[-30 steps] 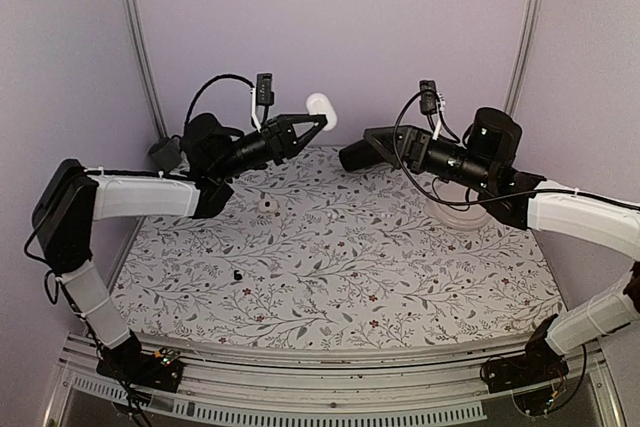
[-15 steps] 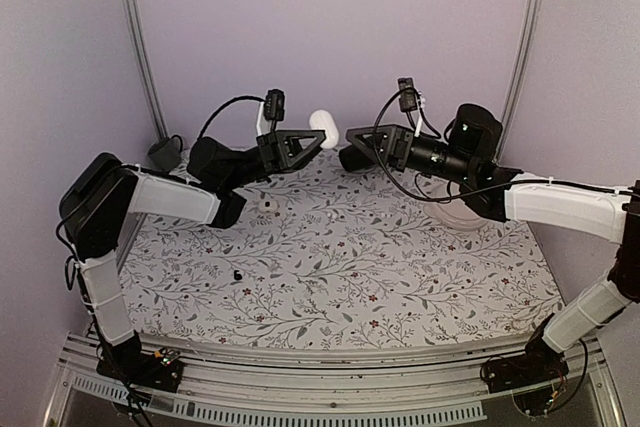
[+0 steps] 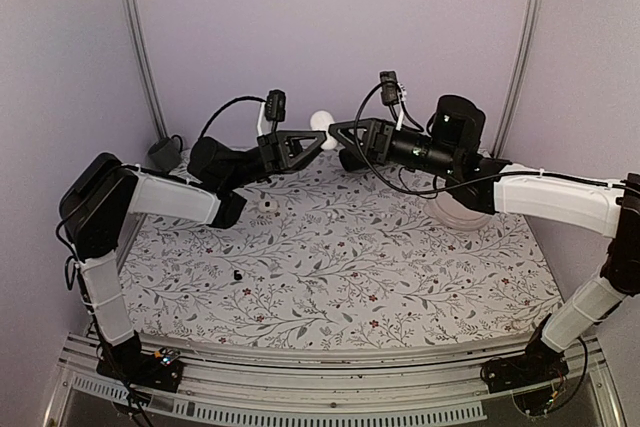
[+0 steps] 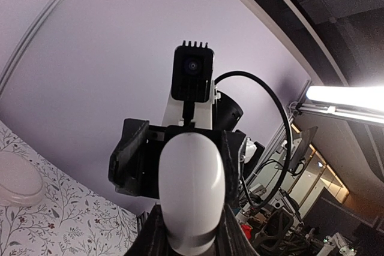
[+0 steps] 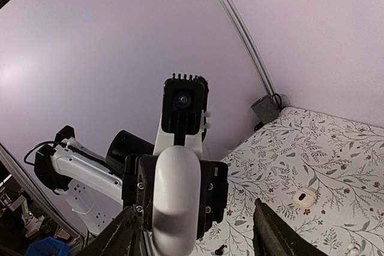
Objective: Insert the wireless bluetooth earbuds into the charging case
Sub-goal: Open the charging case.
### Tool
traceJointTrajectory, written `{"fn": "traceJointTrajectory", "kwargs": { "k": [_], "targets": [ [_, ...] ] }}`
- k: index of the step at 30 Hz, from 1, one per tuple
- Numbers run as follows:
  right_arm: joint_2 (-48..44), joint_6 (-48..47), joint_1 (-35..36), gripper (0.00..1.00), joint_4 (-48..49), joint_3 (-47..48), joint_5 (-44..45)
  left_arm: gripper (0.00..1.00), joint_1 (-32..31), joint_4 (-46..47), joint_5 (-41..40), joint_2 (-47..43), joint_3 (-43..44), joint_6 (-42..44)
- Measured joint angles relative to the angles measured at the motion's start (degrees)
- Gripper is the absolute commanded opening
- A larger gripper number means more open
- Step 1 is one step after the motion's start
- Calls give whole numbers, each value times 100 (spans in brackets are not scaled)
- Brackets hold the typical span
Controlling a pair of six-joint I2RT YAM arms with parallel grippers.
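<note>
L fingers (image 4: 151, 232) are clamped on the charging case (image 4: 192, 193), one each side of its lower end. Most of the white pebble sticks out past the tips, long axis upright, crosswise to the fingers. So L gripper (image 4: 191, 235) holds the case up in the air, well above the table (image 3: 330, 267), over its far part in top view.

R fingers (image 5: 270, 235) are apart, one either side of the case. In R wrist view a gap shows btwn each finger and the white shell, so no contact seen. Case sits roughly centred btwn them, seen side-on. R gripper (image 5: 195, 235) straddles it w/o gripping.

In top view the two grippers meet tip to tip, L from the left, R from the right, w/ the case at the meeting point.

Further out:
- R wrist view: L gripper's black body is behind the case, L wrist cam (image 5: 185, 105) directly above it.
- L wrist view: R wrist cam (image 4: 193, 73) sits above the case the same way.
- Both arms reach toward each other.

On the table, all well apart from the case:
- White round lump w/ dark spot (image 3: 266, 205), below-left of the grippers near L arm.
- Tiny black bit (image 3: 237, 274), nearer the bases.
- Pale round dish (image 3: 458, 215), partly under R arm.
</note>
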Motion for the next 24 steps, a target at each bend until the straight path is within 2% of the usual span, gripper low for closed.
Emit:
{"fn": "traceJointTrajectory", "kwargs": {
  "k": [12, 24],
  "targets": [
    [9, -280, 35, 55, -514, 105, 505, 0, 22, -201, 0, -11, 9, 9],
    [-210, -278, -138, 54, -804, 76, 859, 0, 61, -208, 131, -162, 22, 0]
  ]
}}
